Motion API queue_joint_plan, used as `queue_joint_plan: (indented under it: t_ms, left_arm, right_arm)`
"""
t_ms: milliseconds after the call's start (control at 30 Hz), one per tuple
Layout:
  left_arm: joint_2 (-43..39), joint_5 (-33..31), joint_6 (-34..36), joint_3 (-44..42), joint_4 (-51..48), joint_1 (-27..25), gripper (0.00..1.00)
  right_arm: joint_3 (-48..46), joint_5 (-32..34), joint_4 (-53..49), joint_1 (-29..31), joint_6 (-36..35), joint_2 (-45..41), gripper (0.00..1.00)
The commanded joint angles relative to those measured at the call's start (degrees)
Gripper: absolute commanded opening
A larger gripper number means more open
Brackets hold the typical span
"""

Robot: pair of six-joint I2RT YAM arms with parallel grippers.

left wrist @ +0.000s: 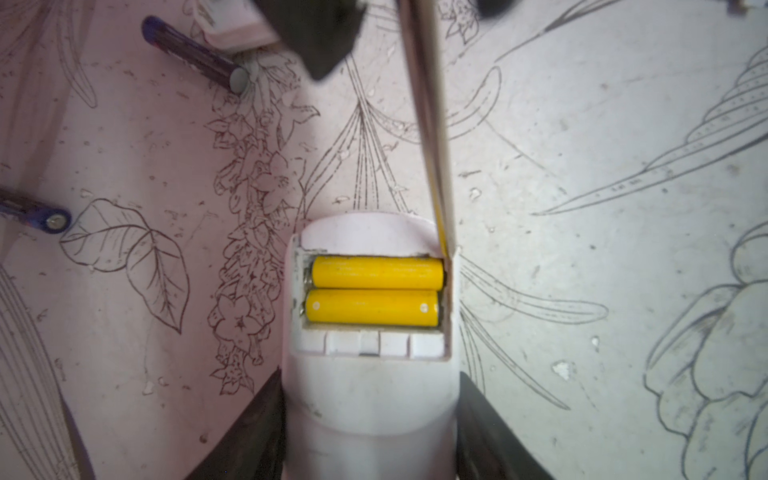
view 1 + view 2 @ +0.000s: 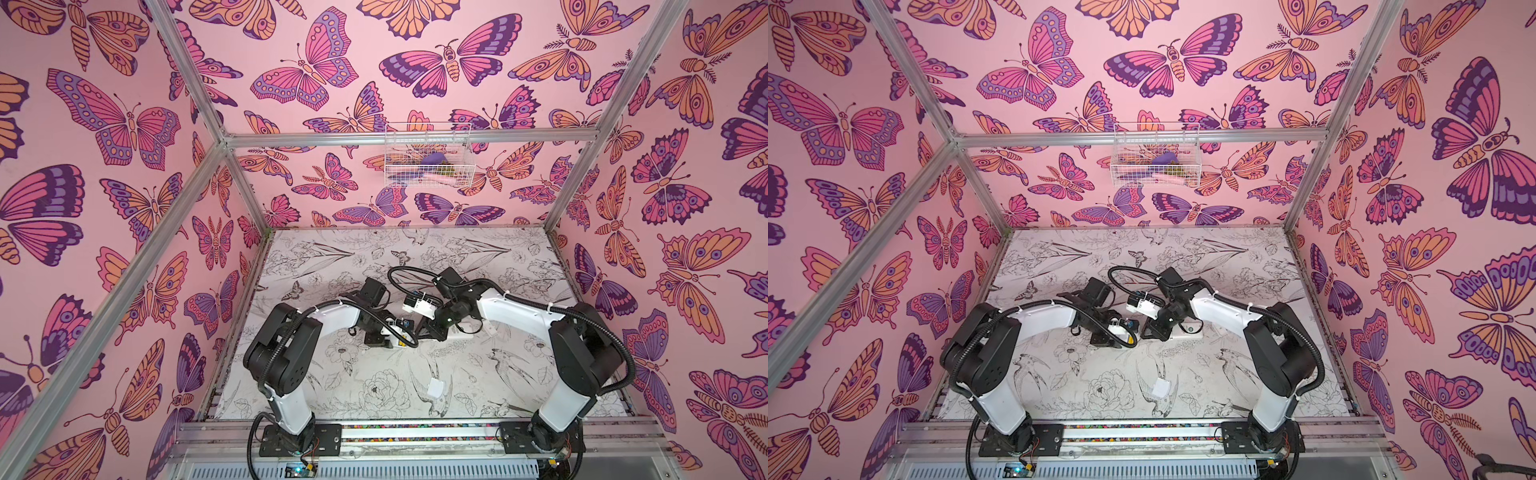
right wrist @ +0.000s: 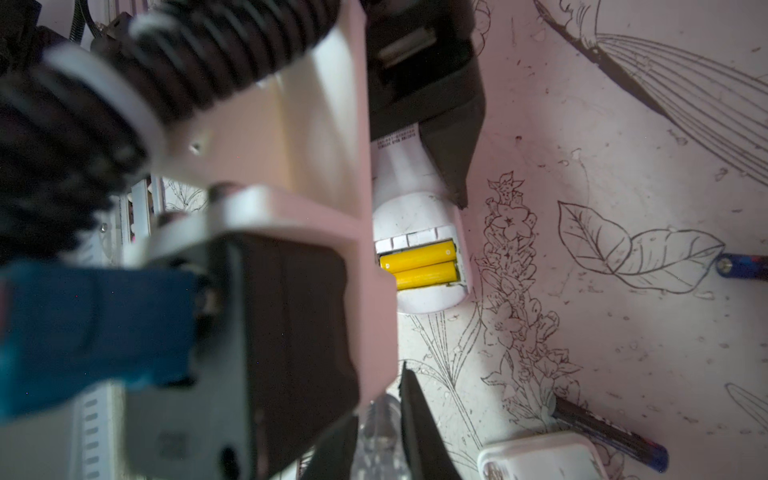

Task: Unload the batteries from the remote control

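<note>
The remote control (image 1: 370, 399) is being held flat on the counter (image 1: 602, 104), back upward, by the left gripper (image 1: 370, 382), whose jaws are standing about half apart and are being pressed against the remote's two long sides. The battery compartment (image 1: 365, 344) is being shown uncovered, and the two yellow batteries (image 1: 374, 307) are lying in it side by side. The right gripper (image 3: 380, 415) is closed almost fully on the clear handle of a long thin grey tool (image 1: 428, 124), which is being pointed down at the compartment's corner, beside one end of the battery nearer the remote's end. Whether the tip is touching that battery cannot be told.

Two dark batteries (image 1: 195, 54) are lying loose on the counter, well apart from the held remote. One of them is just beside a second remote (image 1: 232, 25).

By this, the prying-out of the first yellow battery is judged to be the step in hand, with none of the unloading done. For the next move, the tip is being called on to get under the battery's end and lever it upward, while the remote is being pinned firmly so that it is not tipped or dragged
</note>
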Motion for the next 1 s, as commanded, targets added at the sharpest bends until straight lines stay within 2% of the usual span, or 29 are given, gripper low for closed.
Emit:
queue_joint_plan:
  t_ms: [0, 133, 233, 333, 467, 567, 733, 867, 967]
  left_arm:
    - [2.4, -3.5, 0.0, -2.5, -0.8, -0.9, 0.42]
    - [2.4, -3.5, -0.2, -2.4, -0.7, -0.9, 0.41]
    - [2.5, -3.6, -0.1, -2.5, -0.4, -1.0, 0.41]
    - [2.3, -3.5, -0.6, -2.4, -0.3, -1.0, 0.41]
    - [2.7, -3.6, -0.1, -2.5, -0.3, -1.0, 0.41]
    - [2.7, -3.8, -0.8, -2.0, -0.3, -1.0, 0.41]
    - [3.2, -4.2, -0.5, -2.0, -0.3, -1.0, 0.41]
    - [3.1, -4.0, -0.5, -2.0, -0.3, -1.0, 0.41]
    - [3.4, -4.4, -0.7, -1.7, -0.3, -1.0, 0.40]
  right_arm:
    - [-1.7, -5.2, -3.0, 2.9, -2.6, 4.9, 0.00]
    - [-2.5, -2.0, 0.9, 2.7, 0.4, 6.0, 0.00]
    - [-6.4, 3.2, 9.6, 2.7, 4.7, 3.7, 0.00]
    - [-11.5, 5.0, 17.4, 3.6, 6.6, -0.3, 0.00]
    - [-15.7, 2.3, 22.0, 3.9, 7.2, -3.6, 0.00]
    - [-14.4, -3.8, 17.6, 3.7, 5.3, -2.4, 0.00]
    - [-6.5, -13.8, 1.3, 1.9, -3.1, 3.1, 0.00]
    - [-0.9, -18.6, -7.0, 0.7, -6.3, 7.2, 0.00]
    - [0.4, -18.5, -7.5, 0.8, -5.0, 9.4, 0.00]
